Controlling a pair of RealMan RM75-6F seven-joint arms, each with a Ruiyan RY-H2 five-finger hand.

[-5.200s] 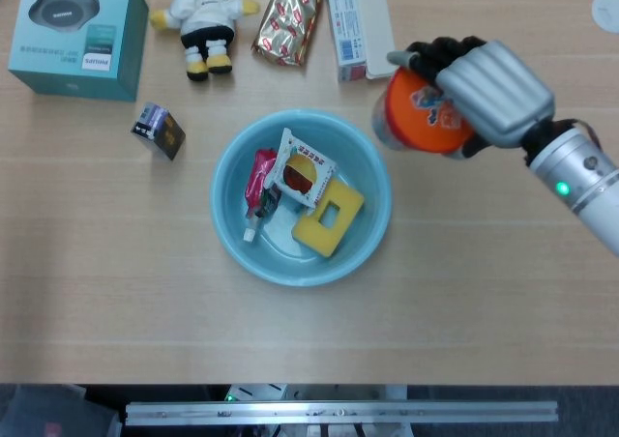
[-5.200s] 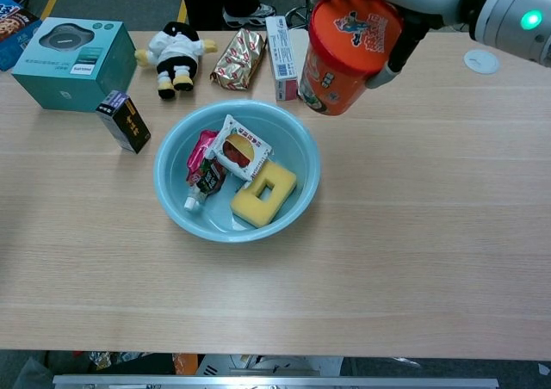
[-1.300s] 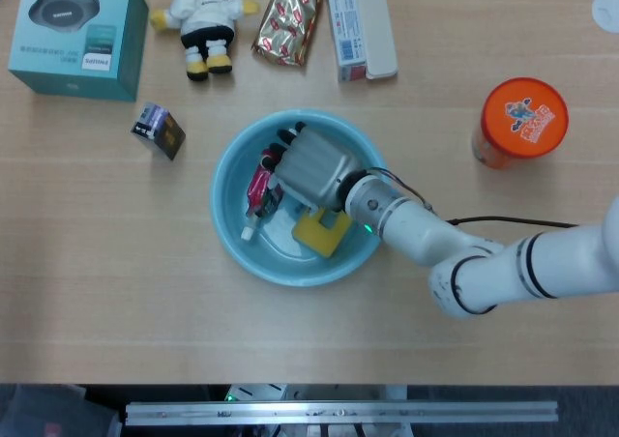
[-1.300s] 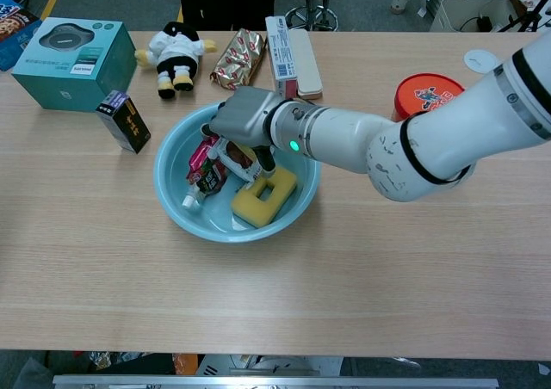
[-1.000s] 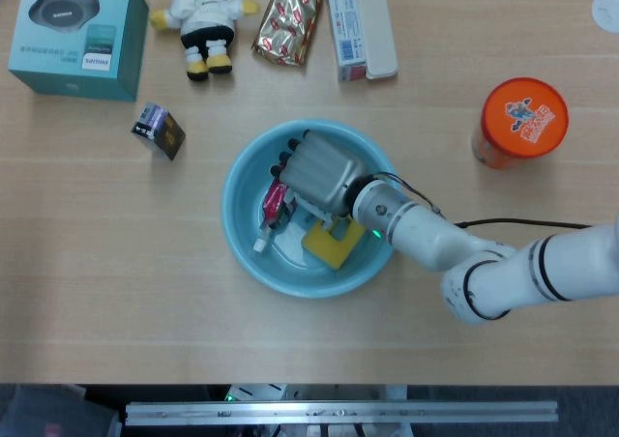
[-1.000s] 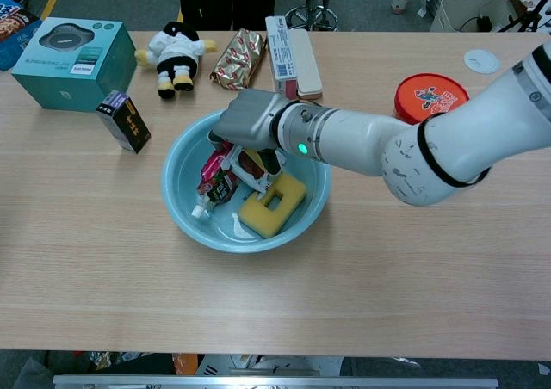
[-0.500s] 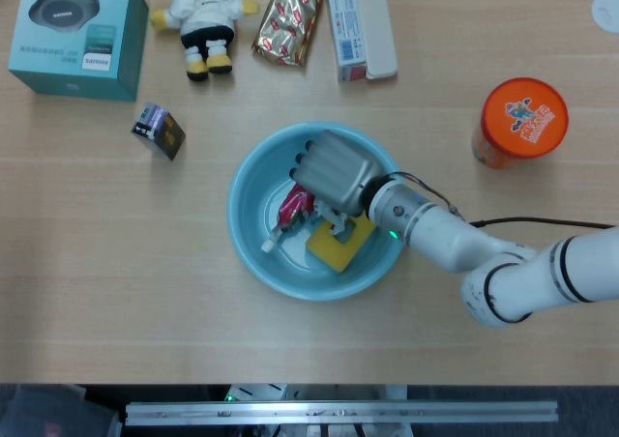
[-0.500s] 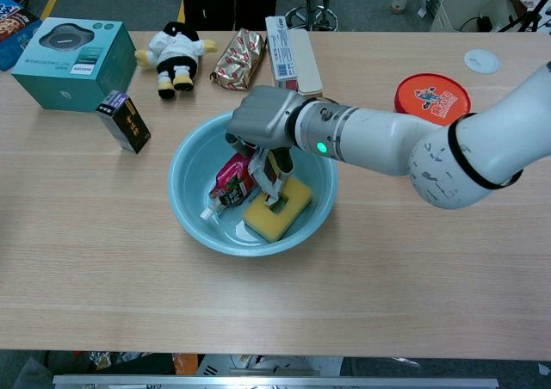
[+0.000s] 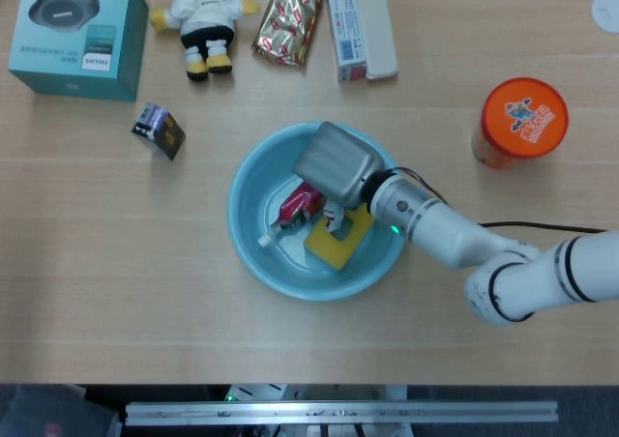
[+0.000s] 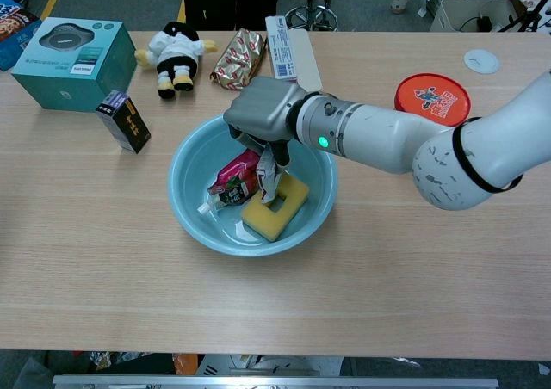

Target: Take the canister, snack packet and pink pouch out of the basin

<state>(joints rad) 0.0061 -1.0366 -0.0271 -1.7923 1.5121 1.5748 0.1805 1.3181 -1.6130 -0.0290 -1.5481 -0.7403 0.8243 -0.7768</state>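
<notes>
My right hand point(image 9: 336, 164) point(image 10: 263, 109) reaches into the light blue basin point(image 9: 233, 215) point(image 10: 176, 191), fingers curled down and pinching the white snack packet point(image 9: 336, 219) point(image 10: 272, 167), which is mostly hidden beneath it. Left of the hand, the pink pouch point(image 9: 295, 205) point(image 10: 231, 178) lies tilted in the basin. Part of a yellow sponge point(image 9: 338, 246) point(image 10: 274, 206) lies under the packet. The orange canister point(image 9: 522, 120) point(image 10: 433, 99) stands upright on the table to the right, apart from the basin. No view shows my left hand.
Along the far edge are a teal box point(image 9: 77, 36), a plush toy point(image 9: 205, 16), a gold packet point(image 9: 288, 16) and a long white box point(image 9: 358, 21). A small black box point(image 9: 159, 130) sits left of the basin. My right forearm point(image 9: 455, 239) crosses the basin's right rim.
The canister was set down at the right, then the right hand reached into the basin. It has closed on the snack packet; basin and pouch shifted right.
</notes>
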